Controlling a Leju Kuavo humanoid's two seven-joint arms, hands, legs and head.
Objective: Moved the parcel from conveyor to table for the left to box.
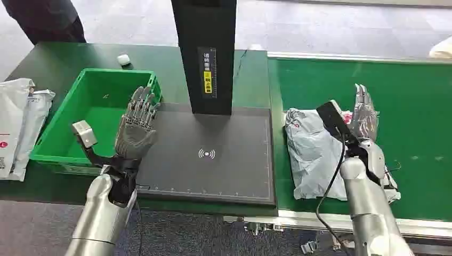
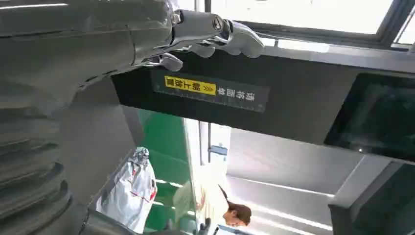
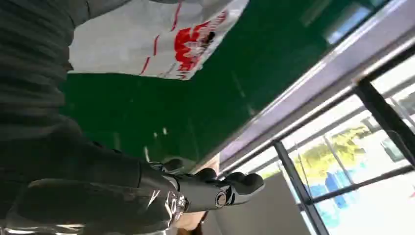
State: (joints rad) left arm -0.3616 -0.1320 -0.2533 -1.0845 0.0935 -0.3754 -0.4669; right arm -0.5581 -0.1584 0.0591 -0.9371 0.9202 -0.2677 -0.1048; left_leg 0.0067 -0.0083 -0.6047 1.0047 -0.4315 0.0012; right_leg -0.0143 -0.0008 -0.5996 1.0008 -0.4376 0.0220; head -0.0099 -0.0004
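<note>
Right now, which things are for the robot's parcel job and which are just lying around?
For the job: grey parcel on the conveyor, right hand beside it, left hand, green box, black scan table.

Lying about: white bags, small white object.

Beyond the left hand (image 1: pixel 137 128) we see a dark green table (image 1: pixel 53 64). Past its far edge lies a grey speckled floor (image 1: pixel 320 26), washed in pale light. The same grey floor shows nearer than that hand, under the table's front edge. In the right wrist view, out past the right hand (image 3: pixel 161 196), tall windows (image 3: pixel 362 156) with dark frames let in bright daylight. We make out only blurred greenery and blue shapes outside. In the left wrist view, above the left hand, a bright window strip (image 2: pixel 303 14) glows behind a dark frame.
</note>
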